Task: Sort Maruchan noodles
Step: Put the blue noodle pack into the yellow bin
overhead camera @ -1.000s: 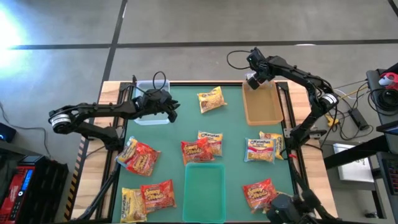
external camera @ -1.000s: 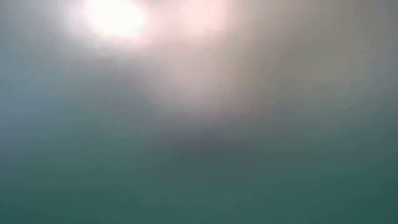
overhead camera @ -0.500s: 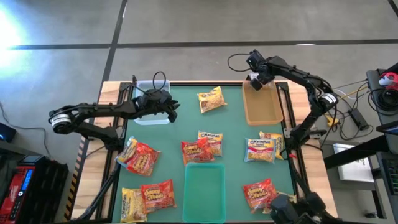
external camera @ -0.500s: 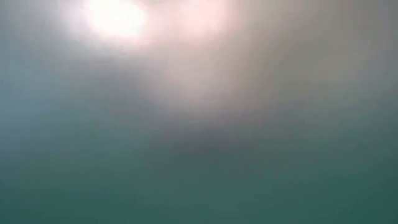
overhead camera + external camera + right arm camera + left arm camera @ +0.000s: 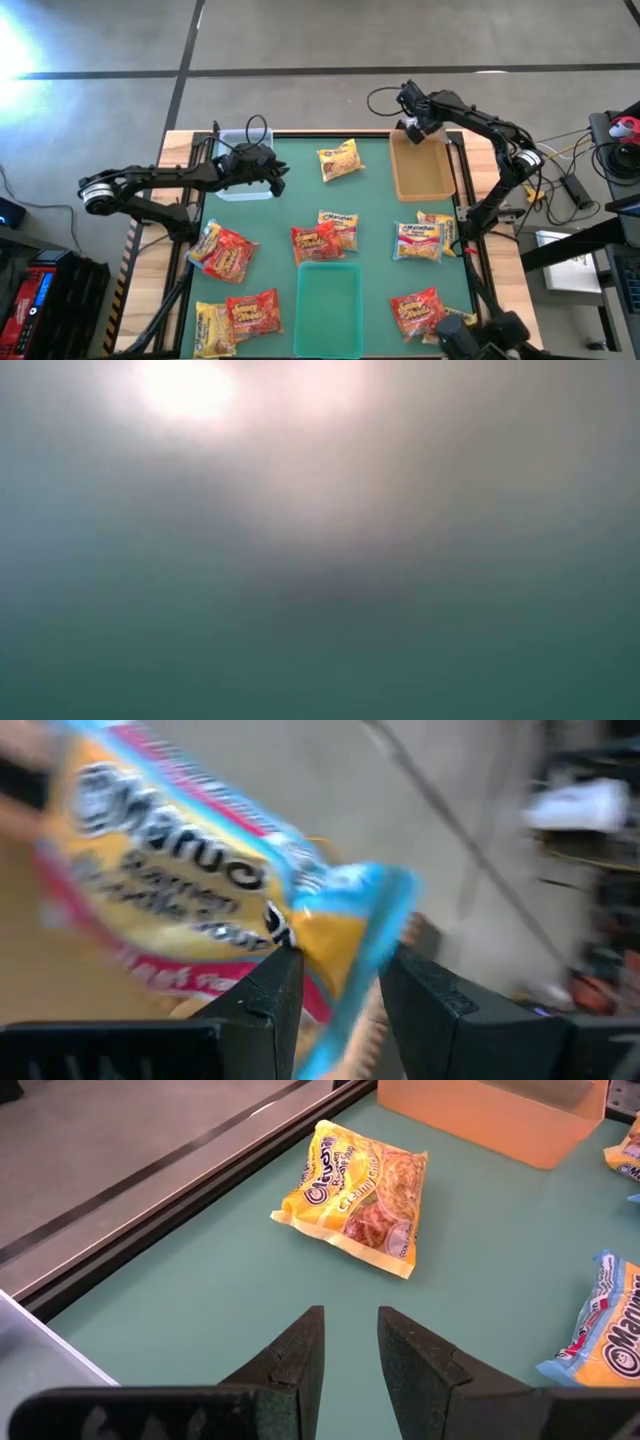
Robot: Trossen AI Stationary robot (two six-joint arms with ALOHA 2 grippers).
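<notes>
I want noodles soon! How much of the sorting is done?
Hardly any: none sits in the brown tray or green tray yet. The right claw grips a pale packet over the brown tray's far end. The left claw is empty by the clear tray. About ten packets, like the yellow one, wait.

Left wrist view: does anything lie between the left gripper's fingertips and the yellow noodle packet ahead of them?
No. In the left wrist view, only bare green mat separates the left gripper from the yellow packet.

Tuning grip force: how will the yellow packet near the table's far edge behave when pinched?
The yellow packet looks crinkly, puffed film: probably light and slippery. Pinched at an edge it may droop, like the packet hanging in the right tool.
</notes>
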